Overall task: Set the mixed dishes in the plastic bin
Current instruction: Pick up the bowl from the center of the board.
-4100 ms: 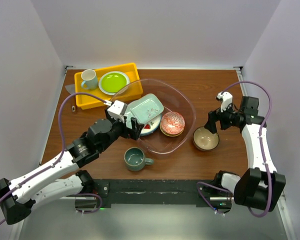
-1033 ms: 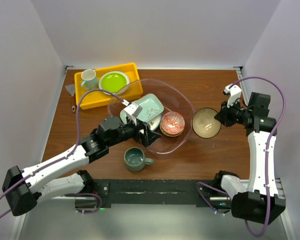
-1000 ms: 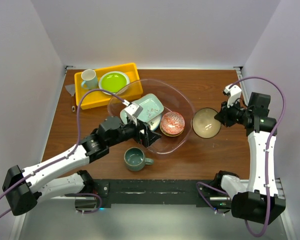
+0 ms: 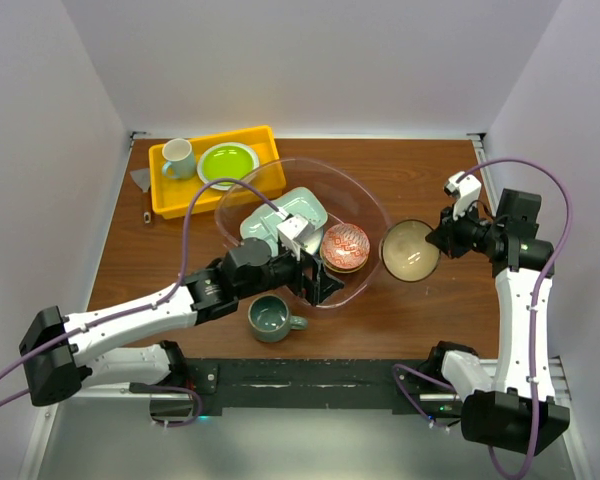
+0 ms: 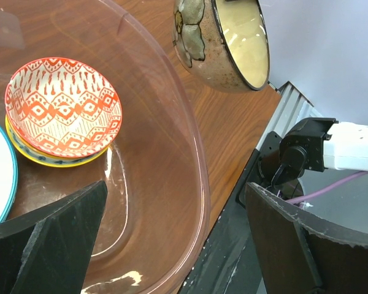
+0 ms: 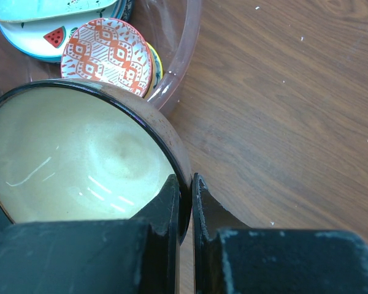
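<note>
My right gripper (image 4: 436, 240) (image 6: 185, 184) is shut on the rim of a reddish-brown bowl (image 4: 410, 250) (image 5: 224, 37) (image 6: 80, 153) with a cream inside. It holds the bowl tilted above the table, just outside the right rim of the plastic bin (image 4: 375, 205) (image 5: 193, 153) (image 6: 193, 37). Inside the bin lie a red-patterned bowl (image 4: 345, 245) (image 5: 61, 107) (image 6: 107, 52) stacked on a yellow one, a pale-green tray (image 4: 290, 212) and a watermelon plate (image 6: 40, 40). My left gripper (image 4: 320, 280) (image 5: 175, 196) hangs open and empty over the bin's near side. A grey-green mug (image 4: 270, 317) stands on the table.
A yellow tray (image 4: 170, 200) at the back left carries a lime-green plate (image 4: 227, 163) and a pale mug (image 4: 178, 157). Bare wooden table (image 4: 430, 180) lies right of the bin. The table's near edge with the right arm's base (image 5: 306, 153) is close by.
The right gripper has lifted the brown bowl off the table. The left gripper has moved away from the green tray and slid right along the bin's near side.
</note>
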`<move>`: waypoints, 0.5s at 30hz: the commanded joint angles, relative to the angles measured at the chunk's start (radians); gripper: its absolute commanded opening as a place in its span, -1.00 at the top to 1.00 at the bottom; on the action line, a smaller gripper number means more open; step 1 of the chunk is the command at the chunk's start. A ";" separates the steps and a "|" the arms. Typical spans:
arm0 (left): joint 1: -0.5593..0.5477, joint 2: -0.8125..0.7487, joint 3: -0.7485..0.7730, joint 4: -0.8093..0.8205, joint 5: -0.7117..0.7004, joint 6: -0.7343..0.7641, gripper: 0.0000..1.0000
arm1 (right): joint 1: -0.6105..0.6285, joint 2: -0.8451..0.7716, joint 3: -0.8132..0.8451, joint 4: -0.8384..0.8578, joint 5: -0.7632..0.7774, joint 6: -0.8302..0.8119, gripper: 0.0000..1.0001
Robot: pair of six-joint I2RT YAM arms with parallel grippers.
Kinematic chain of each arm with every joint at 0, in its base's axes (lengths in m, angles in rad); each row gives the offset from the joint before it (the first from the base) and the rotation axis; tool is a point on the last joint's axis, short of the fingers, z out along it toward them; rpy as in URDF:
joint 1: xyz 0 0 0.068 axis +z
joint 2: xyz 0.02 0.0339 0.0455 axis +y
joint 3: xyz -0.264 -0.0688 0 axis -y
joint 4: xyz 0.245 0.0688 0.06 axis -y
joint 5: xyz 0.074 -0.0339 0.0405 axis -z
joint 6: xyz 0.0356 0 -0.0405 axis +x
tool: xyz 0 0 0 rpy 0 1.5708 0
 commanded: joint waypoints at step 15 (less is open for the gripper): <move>-0.033 0.030 0.062 0.043 -0.047 0.016 -1.00 | -0.003 -0.043 0.013 0.047 -0.108 0.015 1.00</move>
